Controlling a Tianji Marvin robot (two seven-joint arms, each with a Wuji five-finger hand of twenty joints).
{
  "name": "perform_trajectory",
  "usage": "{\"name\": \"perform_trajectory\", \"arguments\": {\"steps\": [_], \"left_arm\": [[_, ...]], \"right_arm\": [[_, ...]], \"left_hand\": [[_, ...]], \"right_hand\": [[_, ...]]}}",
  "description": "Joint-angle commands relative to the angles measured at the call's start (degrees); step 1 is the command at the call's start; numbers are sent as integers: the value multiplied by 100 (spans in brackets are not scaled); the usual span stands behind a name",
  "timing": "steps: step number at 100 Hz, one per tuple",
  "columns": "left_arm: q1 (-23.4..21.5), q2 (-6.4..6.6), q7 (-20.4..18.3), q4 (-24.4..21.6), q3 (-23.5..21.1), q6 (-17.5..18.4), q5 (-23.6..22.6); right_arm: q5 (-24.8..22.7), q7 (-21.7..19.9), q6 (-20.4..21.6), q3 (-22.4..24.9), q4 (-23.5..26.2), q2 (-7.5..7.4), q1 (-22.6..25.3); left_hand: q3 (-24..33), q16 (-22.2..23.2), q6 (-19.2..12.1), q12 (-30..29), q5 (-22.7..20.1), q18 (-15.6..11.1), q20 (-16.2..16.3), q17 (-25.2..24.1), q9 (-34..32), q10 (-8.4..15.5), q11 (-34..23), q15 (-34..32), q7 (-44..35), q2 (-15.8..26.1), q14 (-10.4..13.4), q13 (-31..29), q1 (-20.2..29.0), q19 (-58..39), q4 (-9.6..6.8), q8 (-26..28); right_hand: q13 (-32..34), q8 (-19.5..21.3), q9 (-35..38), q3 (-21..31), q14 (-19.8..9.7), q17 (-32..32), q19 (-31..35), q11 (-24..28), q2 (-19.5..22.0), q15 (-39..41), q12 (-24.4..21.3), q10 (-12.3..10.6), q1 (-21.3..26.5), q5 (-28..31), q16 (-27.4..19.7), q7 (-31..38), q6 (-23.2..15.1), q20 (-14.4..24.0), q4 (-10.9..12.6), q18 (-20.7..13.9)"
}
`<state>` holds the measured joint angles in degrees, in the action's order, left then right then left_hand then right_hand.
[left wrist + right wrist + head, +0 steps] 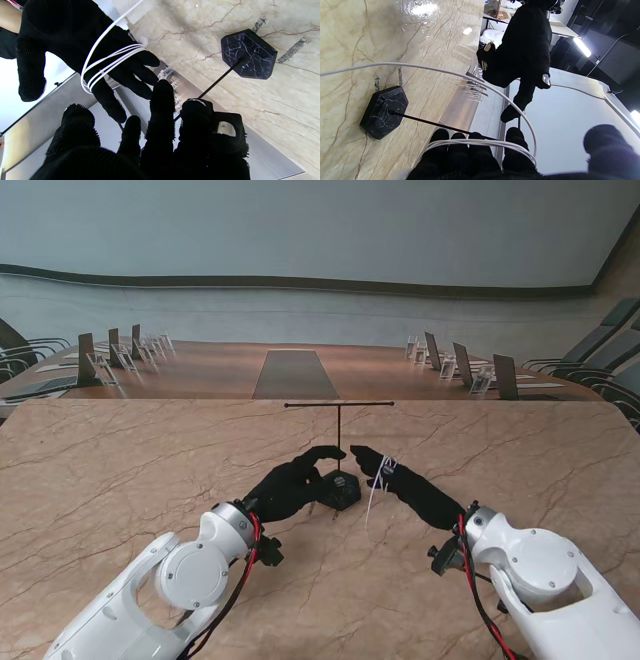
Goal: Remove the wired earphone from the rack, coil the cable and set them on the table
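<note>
Your right hand had the white earphone cable wound in several turns around its four fingers, thumb held apart, just right of the rack on the marble surface. One loose strand (the earbuds could not be made out) hung from the hand toward the surface. Your left hand hovered beside the rack's black base, fingers spread and holding nothing. The cable looked light, thin and limp, likely to spring out of its loops once slid free; pinching across all the turns together appeared the safest hold, and the wire probably would not tolerate hard tugging.
</note>
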<state>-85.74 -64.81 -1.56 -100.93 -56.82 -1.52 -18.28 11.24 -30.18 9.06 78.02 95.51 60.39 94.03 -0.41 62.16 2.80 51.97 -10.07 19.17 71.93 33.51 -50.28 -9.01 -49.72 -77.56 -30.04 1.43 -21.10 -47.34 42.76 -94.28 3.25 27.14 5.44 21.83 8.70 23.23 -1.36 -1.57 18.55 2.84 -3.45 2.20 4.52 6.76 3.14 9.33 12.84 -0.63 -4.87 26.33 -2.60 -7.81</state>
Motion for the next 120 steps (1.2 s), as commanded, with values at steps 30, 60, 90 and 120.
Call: {"name": "perform_trajectory", "arguments": {"steps": [30, 60, 90, 120], "left_arm": [[3, -165, 318, 137, 121, 297, 389], [6, -198, 422, 173, 195, 428, 452], [130, -231, 387, 255, 386, 412, 625], [279, -332, 545, 440, 569, 522, 879]], "right_arm": [[67, -10, -69, -97, -97, 56, -257], [103, -46, -127, -156, -119, 58, -340], [196, -54, -100, -228, -115, 70, -450], [266, -81, -111, -288, -146, 78, -546]], "left_hand": [[-58, -2, 93, 741, -275, 24, -286, 970, -856, 272, -1029, -612, -486, 150, -253, -664, 10, -1296, -67, 125], [-64, -82, 94, 985, -270, -45, -665, 1308, -1020, 477, -1186, -870, -568, 91, -138, -882, -6, -1612, -77, 59], [-20, -76, 173, 1365, -166, -205, -943, 1809, -1300, 921, -1862, -1490, -528, -13, 294, -1304, -93, -2069, -104, 33], [6, -123, -72, 1424, -219, -175, -1075, 1805, -1327, 939, -1890, -1506, -511, -221, 264, -1299, -2, -2108, -120, 37]], "right_hand": [[-18, -20, 17, -136, -41, -35, 164, 84, -53, 116, 26, -21, 115, -101, 42, -120, -417, -76, -178, 19], [-16, -65, 17, -141, -32, -29, 169, 90, -48, 132, 28, -13, 117, -94, 42, -122, -426, -80, -179, 27], [-7, -87, 27, -143, -29, -18, 176, 119, -52, 153, 41, -4, 130, -91, 42, -111, -433, -84, -178, 32], [-2, -92, 31, -147, -26, -2, 184, 149, -55, 172, 55, 4, 143, -90, 41, -99, -423, -89, -177, 33]]}}
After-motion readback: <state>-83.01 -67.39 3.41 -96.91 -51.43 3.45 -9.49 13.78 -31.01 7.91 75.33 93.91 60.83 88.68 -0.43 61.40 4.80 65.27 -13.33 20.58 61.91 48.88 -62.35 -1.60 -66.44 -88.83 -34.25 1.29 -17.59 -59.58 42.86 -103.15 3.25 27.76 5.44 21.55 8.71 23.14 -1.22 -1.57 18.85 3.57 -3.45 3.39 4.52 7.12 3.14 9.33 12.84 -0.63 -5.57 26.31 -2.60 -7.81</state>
